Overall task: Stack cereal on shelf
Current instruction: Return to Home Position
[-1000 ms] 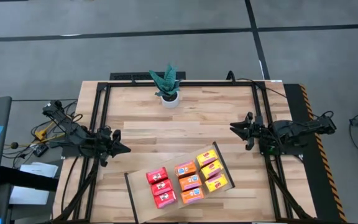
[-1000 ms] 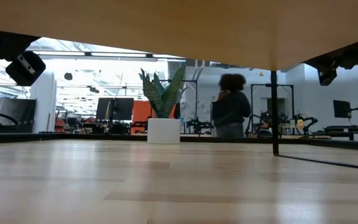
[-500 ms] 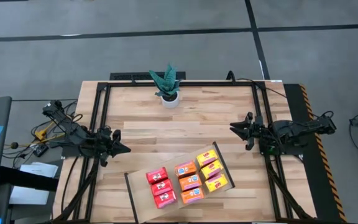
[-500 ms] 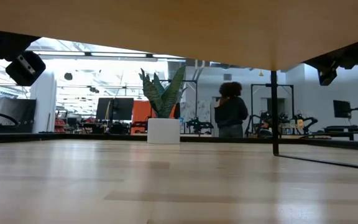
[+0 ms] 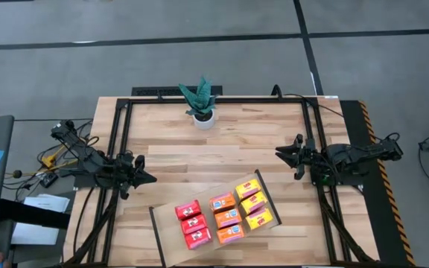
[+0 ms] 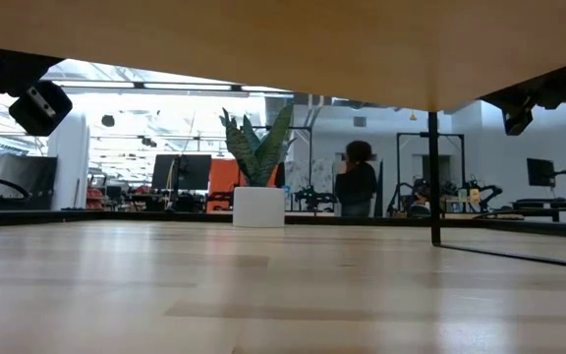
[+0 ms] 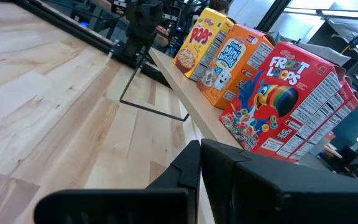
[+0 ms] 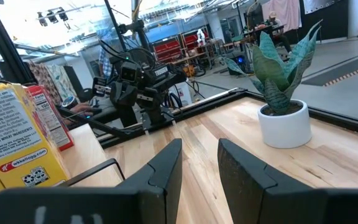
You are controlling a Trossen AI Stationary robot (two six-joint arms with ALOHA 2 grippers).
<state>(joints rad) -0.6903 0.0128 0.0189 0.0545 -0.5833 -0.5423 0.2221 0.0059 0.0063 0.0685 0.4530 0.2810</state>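
The shelf point(image 5: 171, 240), a light-wood board on thin black rails, stands raised over the table's near middle. On it stand the cereal boxes in three rows: red point(image 5: 193, 224), orange point(image 5: 226, 218) and yellow point(image 5: 252, 206). The left wrist view shows them upright on the board's top: a red box point(image 7: 291, 106), an orange one point(image 7: 238, 62) and a yellow one point(image 7: 202, 38). My left gripper point(image 5: 152, 179) hangs shut and level at the table's left side, and in its own view point(image 7: 200, 168) the fingers meet. My right gripper point(image 5: 278, 152) is open at the right side, nothing between its fingers point(image 8: 199, 163).
A potted plant point(image 5: 202, 104) in a white pot stands at the table's far middle. A black frame point(image 5: 122, 126) runs along the table's edges. In the low view the shelf's underside point(image 6: 263, 49) spans the top and a black rail leg point(image 6: 433, 177) stands right. A person point(image 6: 357, 182) is in the room behind.
Neither arm and none of the boxes has moved. The person in the room behind the table has shifted a little, and someone's hand has come into view at the near left corner.
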